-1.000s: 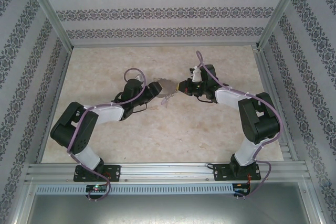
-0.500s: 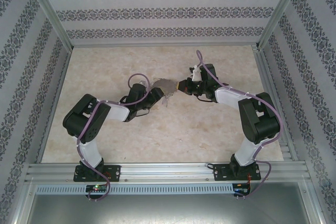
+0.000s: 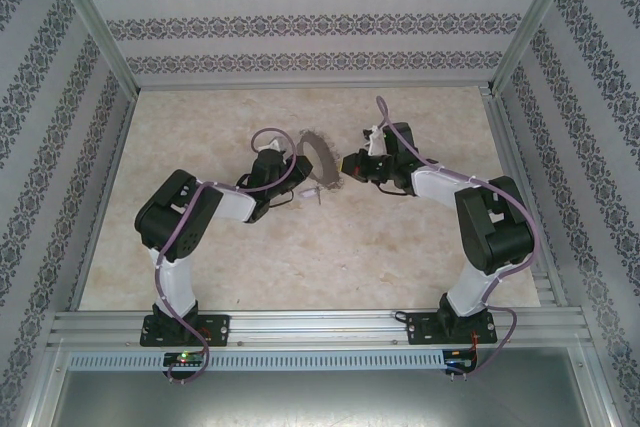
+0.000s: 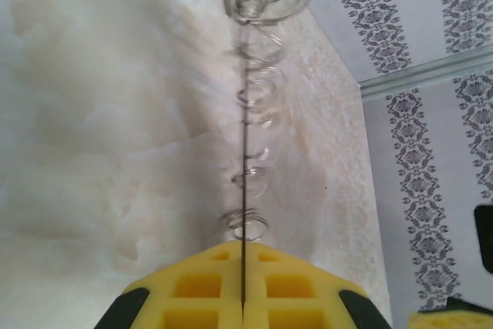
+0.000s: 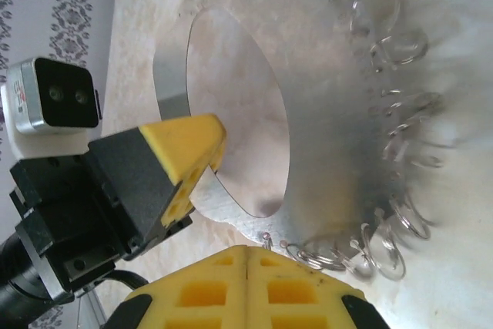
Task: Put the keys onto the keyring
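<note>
**Keyring held on edge between two closed hands, mid-worktop**

The keyring (image 5: 331, 129) is above the middle of the worktop (image 3: 200, 247). The right hand (image 5: 246, 267) is clamped on its rim and the left hand (image 4: 243, 294) on the opposite side. The left wrist view shows it edge-on, a thin line running straight away from the fingers. From above it is a narrow oval, long axis pointing away from the arm bases. Its far rim is cut off and the wire loops (image 5: 404, 48) blur. The key (image 3: 313, 190) is a pale speck just below — hanging or lying, unclear.

Top camera overhead, far; both wrist cameras close, sharing keyring (image 5: 331, 113).
</note>
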